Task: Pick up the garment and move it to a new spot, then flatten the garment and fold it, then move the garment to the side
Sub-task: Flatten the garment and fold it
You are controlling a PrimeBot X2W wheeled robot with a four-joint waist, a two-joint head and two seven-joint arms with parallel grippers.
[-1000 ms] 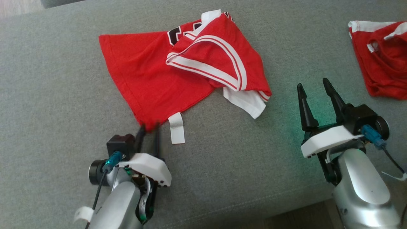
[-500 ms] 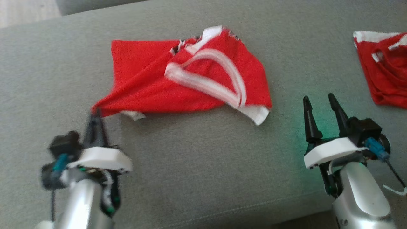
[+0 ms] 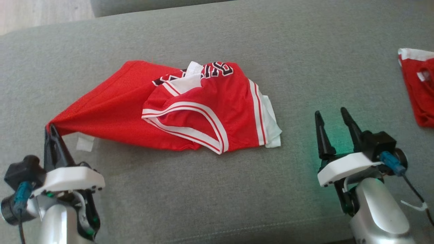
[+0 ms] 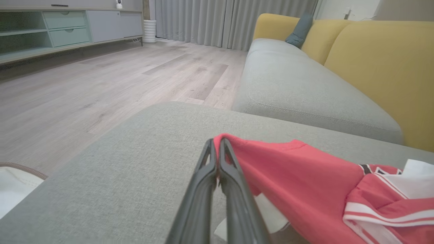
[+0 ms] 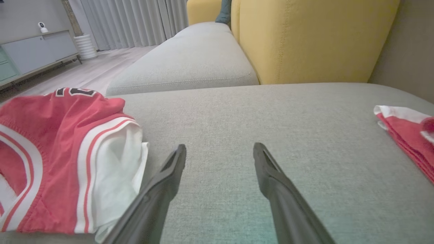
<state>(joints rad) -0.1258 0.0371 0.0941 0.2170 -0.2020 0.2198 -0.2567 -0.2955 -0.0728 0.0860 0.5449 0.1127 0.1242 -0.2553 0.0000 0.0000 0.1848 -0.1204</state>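
garment [image 3: 190, 112] on cushion [image 3: 217, 189], mid-left | second cloth [image 3: 418, 91] far right, seemingly same cushion | right end effector [image 3: 330, 112] between them

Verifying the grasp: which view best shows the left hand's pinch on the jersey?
Left wrist view: the left hand is shut on a corner of the jersey, close up. Head view gives the whole jersey stretched toward that hand, the pinch small. Right wrist view shows its bunched trim end beside the open right hand.

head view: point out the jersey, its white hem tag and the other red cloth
jersey [image 3: 115, 112], head view, plain red body panel
white hem tag [image 3: 84, 143], head view, middle of the tag
other red cloth [image 3: 422, 105], head view, its red middle
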